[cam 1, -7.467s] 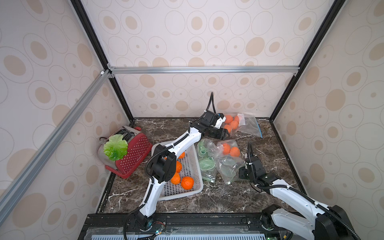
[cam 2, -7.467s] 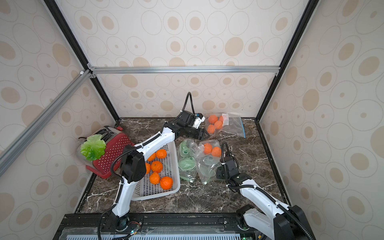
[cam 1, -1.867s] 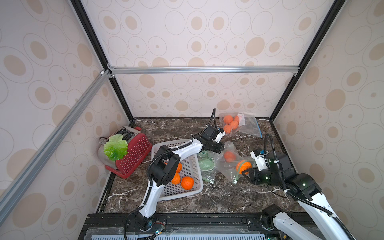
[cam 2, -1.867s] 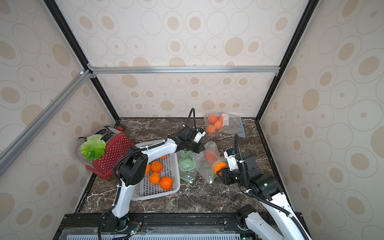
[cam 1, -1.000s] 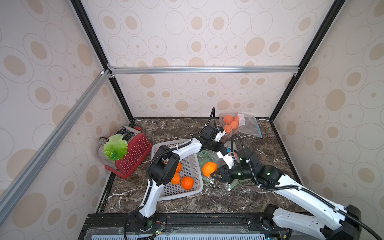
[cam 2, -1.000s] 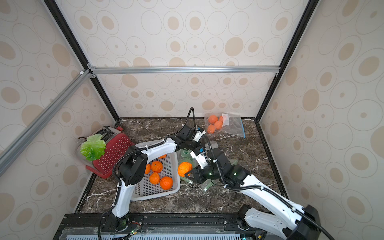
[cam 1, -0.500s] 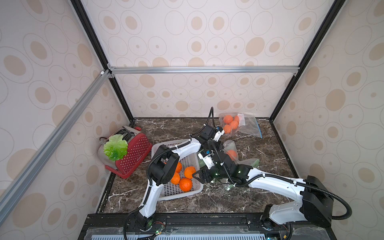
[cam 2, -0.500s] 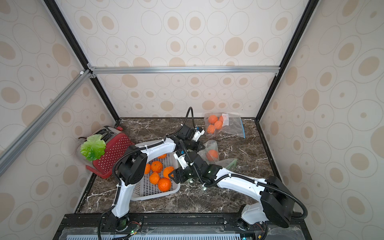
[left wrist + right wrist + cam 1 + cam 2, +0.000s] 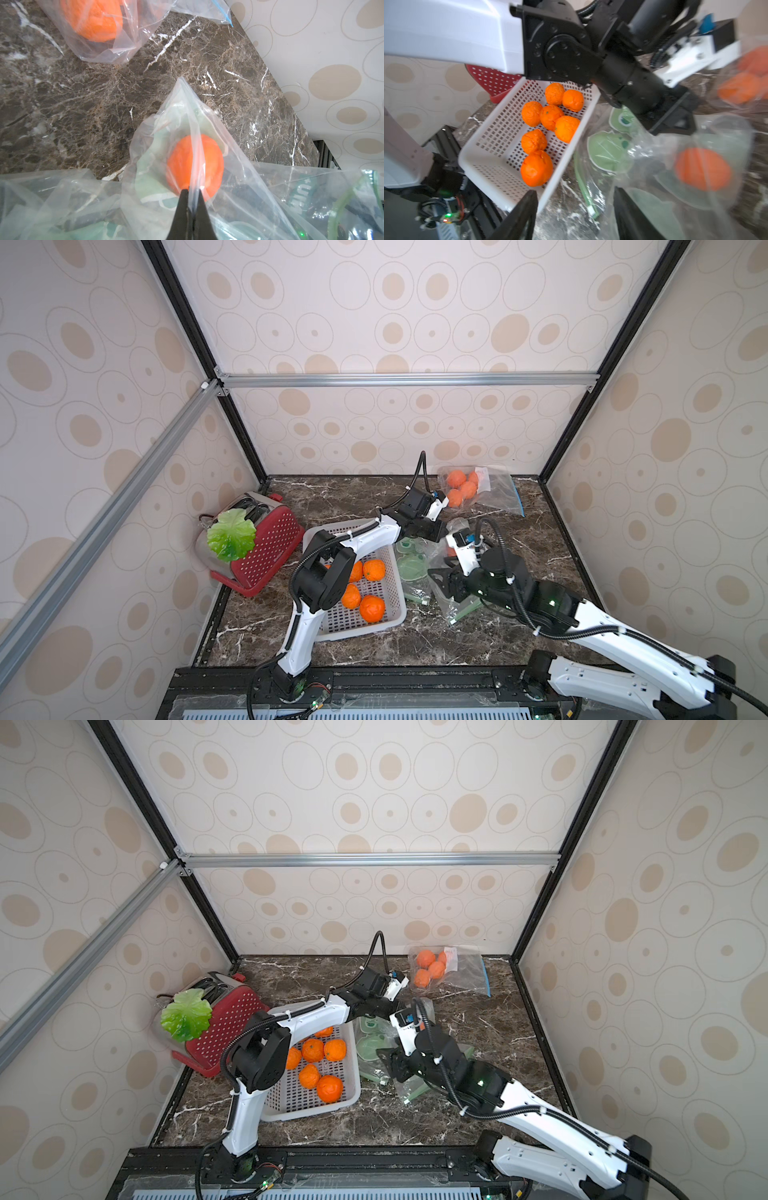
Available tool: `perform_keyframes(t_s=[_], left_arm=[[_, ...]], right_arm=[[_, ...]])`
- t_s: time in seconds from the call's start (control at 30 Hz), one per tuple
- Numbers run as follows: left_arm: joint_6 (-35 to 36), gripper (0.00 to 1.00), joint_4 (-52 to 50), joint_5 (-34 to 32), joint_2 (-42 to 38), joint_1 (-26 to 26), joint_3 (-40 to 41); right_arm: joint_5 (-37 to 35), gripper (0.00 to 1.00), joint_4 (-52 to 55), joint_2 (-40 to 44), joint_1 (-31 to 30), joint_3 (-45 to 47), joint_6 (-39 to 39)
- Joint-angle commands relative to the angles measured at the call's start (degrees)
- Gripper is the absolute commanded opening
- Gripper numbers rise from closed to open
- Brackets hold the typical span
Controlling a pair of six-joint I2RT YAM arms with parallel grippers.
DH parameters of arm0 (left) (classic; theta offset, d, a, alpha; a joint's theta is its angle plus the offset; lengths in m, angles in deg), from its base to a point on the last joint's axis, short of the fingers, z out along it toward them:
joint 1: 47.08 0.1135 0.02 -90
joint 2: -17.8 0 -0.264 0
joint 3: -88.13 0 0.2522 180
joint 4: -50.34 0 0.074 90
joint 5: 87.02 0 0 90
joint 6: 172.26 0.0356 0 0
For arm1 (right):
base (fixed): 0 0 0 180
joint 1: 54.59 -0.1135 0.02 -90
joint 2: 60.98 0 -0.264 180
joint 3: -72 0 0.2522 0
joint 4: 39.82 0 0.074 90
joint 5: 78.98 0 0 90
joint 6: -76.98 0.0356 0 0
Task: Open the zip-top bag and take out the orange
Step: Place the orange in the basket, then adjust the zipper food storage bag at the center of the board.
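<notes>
Left gripper (image 9: 192, 193) is pinched shut on the zip-top bag (image 9: 239, 166), which looks open; one orange (image 9: 195, 164) sits inside. Right gripper (image 9: 575, 191) hangs empty, jaws apart (beside the basket (image 9: 496, 133), seven oranges (image 9: 536, 168) in it).

Bright, even light in both top views: soft and diffuse, barely a shadow beside the basket (image 9: 365, 628), and the wide lens splays the black frame posts (image 9: 196, 344) outward at the edges. In the left wrist view the marble surface (image 9: 93, 99) is crisp, white glare streaks the zip-top bag (image 9: 249, 187), and the left claw (image 9: 192, 192) looms dark and soft up close. Right wrist view — motion blur smears the bagged orange (image 9: 703, 169), though the basket oranges (image 9: 550, 116) read sharp.
</notes>
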Motion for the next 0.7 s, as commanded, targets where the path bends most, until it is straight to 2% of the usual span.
perform_keyframes(t_s=[0.0, 0.2, 0.23, 0.37, 0.57, 0.67], left_arm=[[-0.6, 0.00, 0.4, 0.3, -1.8, 0.5, -0.2], [-0.8, 0.00, 0.0, 0.4, -0.6, 0.7, -1.2], [-0.8, 0.00, 0.0, 0.4, -0.4, 0.7, -1.4], [-0.6, 0.00, -0.6, 0.3, 0.2, 0.7, -1.7], [-0.3, 0.00, -1.5, 0.1, 0.2, 0.7, -2.5], [-0.3, 0.00, -1.8, 0.2, 0.1, 0.8, -3.0]], right_arm=[[-9.0, 0.52, 19.2, 4.8, 0.3, -0.4, 4.4], [-11.4, 0.39, 33.3, 10.8, 0.3, -0.4, 14.7], [-11.3, 0.36, 34.9, 10.0, 0.3, -0.8, 16.2], [-14.3, 0.35, 39.8, 4.9, 0.3, -2.5, 20.1], [-16.8, 0.32, 39.0, -1.7, 0.3, -2.4, 21.8], [-18.2, 0.25, 39.4, -2.8, 0.3, -2.1, 22.7]])
